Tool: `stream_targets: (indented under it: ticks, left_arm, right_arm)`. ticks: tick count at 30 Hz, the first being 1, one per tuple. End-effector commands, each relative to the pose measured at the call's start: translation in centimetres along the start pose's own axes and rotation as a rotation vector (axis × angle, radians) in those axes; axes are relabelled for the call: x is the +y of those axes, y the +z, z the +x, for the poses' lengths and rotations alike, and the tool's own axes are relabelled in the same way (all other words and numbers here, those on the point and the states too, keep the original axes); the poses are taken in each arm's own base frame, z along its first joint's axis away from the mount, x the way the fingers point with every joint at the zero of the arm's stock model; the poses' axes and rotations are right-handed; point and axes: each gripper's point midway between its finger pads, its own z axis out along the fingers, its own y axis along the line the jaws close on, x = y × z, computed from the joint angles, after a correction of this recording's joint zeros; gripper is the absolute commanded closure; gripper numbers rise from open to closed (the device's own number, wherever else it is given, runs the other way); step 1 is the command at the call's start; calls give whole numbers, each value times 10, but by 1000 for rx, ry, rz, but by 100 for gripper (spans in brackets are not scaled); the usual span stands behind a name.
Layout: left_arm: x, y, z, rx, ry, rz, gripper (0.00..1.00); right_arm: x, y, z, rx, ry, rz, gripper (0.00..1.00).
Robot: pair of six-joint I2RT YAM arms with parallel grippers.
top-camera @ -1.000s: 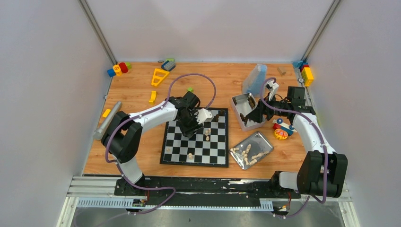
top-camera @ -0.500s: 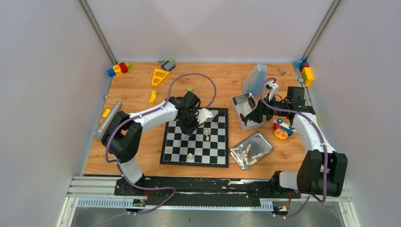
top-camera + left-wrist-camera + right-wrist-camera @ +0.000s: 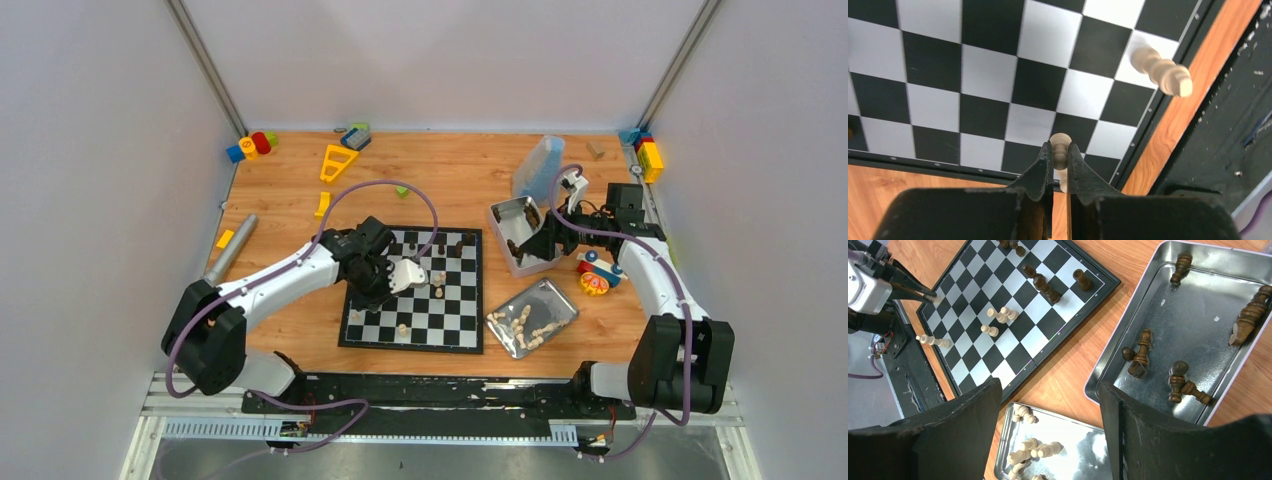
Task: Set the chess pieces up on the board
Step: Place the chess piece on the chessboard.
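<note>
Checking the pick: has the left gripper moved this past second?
Yes. The left gripper moved toward the near-left corner of the board, shut on a cream piece.

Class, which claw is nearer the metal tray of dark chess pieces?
Right. Right claw hovers by that tray; left claw grips a cream piece over the board.

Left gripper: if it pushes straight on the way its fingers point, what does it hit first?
The left gripper, shut on a small cream chess piece, points at the black-and-white checkered chessboard. Probably an edge-row square near the board's corner meets the held piece first; the height above it is unclear.
</note>
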Motion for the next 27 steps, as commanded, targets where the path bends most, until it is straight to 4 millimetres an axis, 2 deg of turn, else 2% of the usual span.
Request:
stream_targets:
  ticks: [1, 20, 27]
  left_arm:
    - [-13, -4, 9, -10, 66, 30, 98]
    - [-17, 13, 12, -21, 56, 65, 94]
    - [-17, 18, 16, -4, 50, 65, 88]
  right_arm:
    - [1, 1, -2, -5, -31, -16, 28]
    - [0, 1, 0, 1, -25, -14, 28]
    - [0, 2, 0, 3, -19, -17, 28]
